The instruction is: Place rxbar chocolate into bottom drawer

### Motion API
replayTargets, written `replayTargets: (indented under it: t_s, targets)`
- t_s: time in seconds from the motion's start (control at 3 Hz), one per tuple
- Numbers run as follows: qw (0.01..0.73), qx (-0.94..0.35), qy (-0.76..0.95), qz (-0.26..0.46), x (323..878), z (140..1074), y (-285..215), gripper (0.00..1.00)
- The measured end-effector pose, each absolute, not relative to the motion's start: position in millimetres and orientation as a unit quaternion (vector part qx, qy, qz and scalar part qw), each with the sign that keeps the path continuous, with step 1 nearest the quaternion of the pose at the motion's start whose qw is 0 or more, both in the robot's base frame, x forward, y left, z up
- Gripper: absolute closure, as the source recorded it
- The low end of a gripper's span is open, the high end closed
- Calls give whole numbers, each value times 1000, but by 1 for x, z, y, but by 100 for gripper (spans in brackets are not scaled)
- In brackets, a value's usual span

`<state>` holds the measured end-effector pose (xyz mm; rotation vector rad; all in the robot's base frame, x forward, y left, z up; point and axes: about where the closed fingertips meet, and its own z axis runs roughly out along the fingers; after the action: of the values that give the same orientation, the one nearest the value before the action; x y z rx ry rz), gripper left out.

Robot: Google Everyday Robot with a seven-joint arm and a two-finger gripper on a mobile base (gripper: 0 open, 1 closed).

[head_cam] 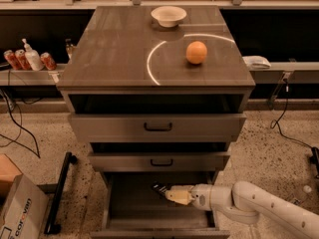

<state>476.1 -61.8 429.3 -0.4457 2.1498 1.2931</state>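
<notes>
The rxbar chocolate (pixel 158 187) shows as a small dark end poking out to the left of the gripper (pixel 171 193), above the floor of the bottom drawer (pixel 106 206). The gripper's pale fingers are closed around the bar's other end, so only the dark tip can be seen; I cannot tell whether the bar touches the drawer floor. The gripper sits inside the open drawer, toward its back and a little right of the middle. It reaches in from the right on a white arm (pixel 269 209) that crosses the drawer's right wall.

The bottom drawer is pulled out farthest of the three, its plain grey floor exposed. Directly above it the middle drawer (pixel 159 162), with a black handle, is pulled out slightly. Above that, the top drawer (pixel 157 127), also black-handled, is pulled out a bit as well, leaving a dark gap under the tabletop (pixel 114 54).

On the tabletop an orange (pixel 196 52) sits right of centre, beside a bright curved streak of light. A white bowl (pixel 168 16) stands near the back edge, well apart from the orange.

On a low shelf to the left of the cabinet stand some red cans (pixel 16 59) and a white pump bottle (pixel 32 58). A cardboard box (pixel 19 214) lies on the speckled floor at lower left, with a black bar (pixel 60 193) beside it.
</notes>
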Motion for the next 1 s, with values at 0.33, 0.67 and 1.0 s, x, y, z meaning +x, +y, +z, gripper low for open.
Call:
replayTargets:
  t_s: [0.33,0.67,1.0]
  targets:
    - [296,-166,812,475,492,391,-51,100]
    - [305,-158,808,479,506,356,-46,100]
    - [307,-136,798,500,521,318,-42,100]
